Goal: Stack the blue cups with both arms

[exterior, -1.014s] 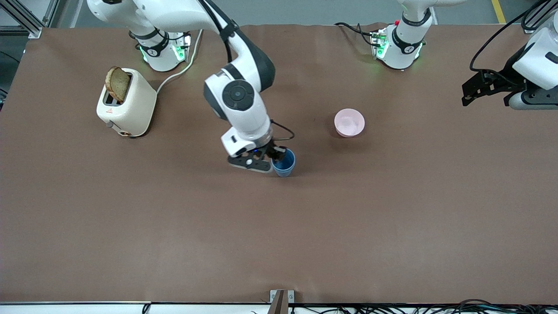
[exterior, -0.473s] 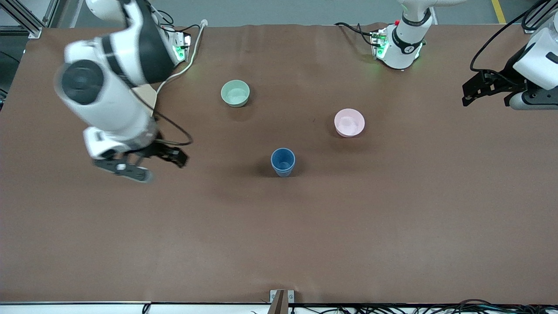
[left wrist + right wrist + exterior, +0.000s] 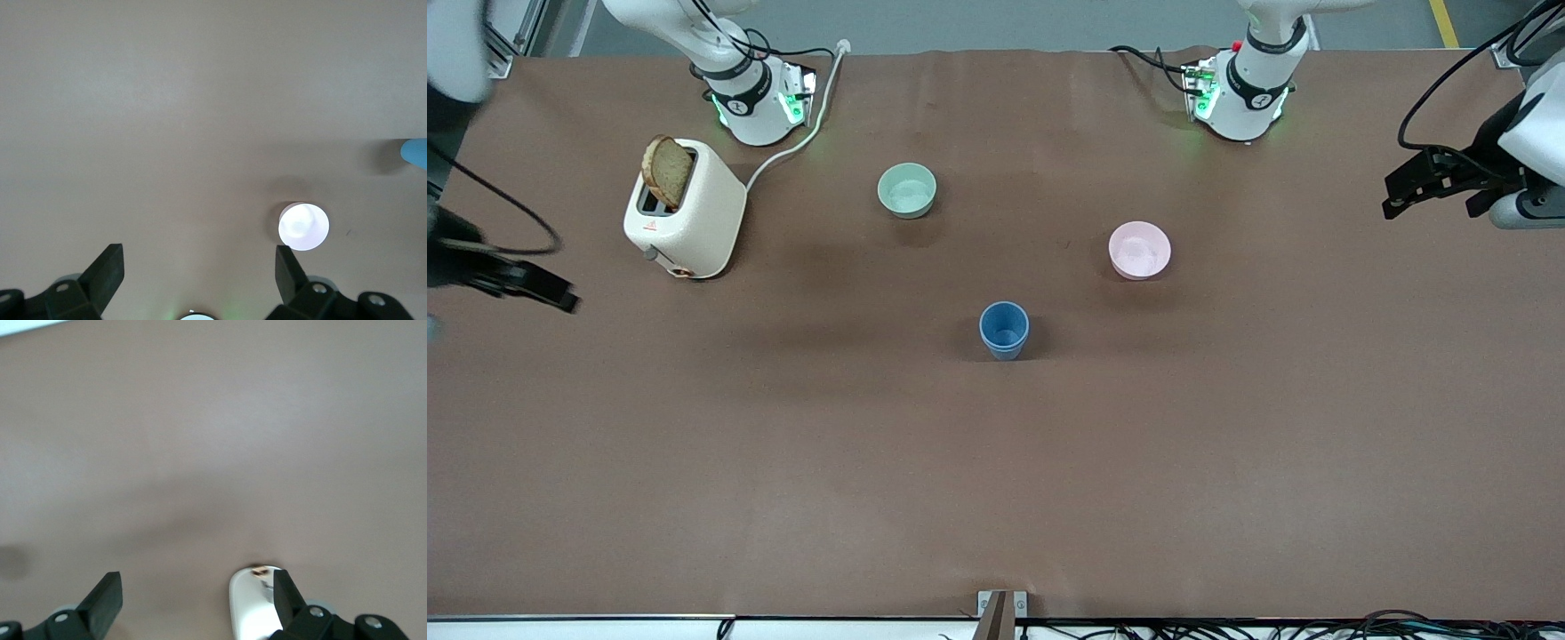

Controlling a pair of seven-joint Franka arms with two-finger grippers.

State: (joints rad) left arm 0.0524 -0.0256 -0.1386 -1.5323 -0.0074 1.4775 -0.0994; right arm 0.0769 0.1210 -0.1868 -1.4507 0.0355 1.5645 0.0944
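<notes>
A single blue cup shape (image 3: pixel 1004 329) stands upright near the table's middle; I cannot tell whether a second cup sits inside it. Its edge shows in the left wrist view (image 3: pixel 415 153). My right gripper (image 3: pixel 538 289) is open and empty, up over the table's edge at the right arm's end, close to the toaster. My left gripper (image 3: pixel 1403 189) is open and empty, held over the table's left-arm end, where that arm waits. Both wrist views show the grippers, left (image 3: pixel 199 267) and right (image 3: pixel 197 590), with jaws spread wide and nothing between them.
A pink bowl (image 3: pixel 1139 250) stands beside the cup toward the left arm's end, also in the left wrist view (image 3: pixel 303 227). A pale green bowl (image 3: pixel 907 190) lies farther from the camera. A white toaster (image 3: pixel 689 213) with a bread slice (image 3: pixel 667 171) shows partly in the right wrist view (image 3: pixel 252 603).
My right gripper left the blue cup's rim and swung away to the right arm's end of the table, uncovering the green bowl. The cup stayed put. My left gripper shifted slightly outward.
</notes>
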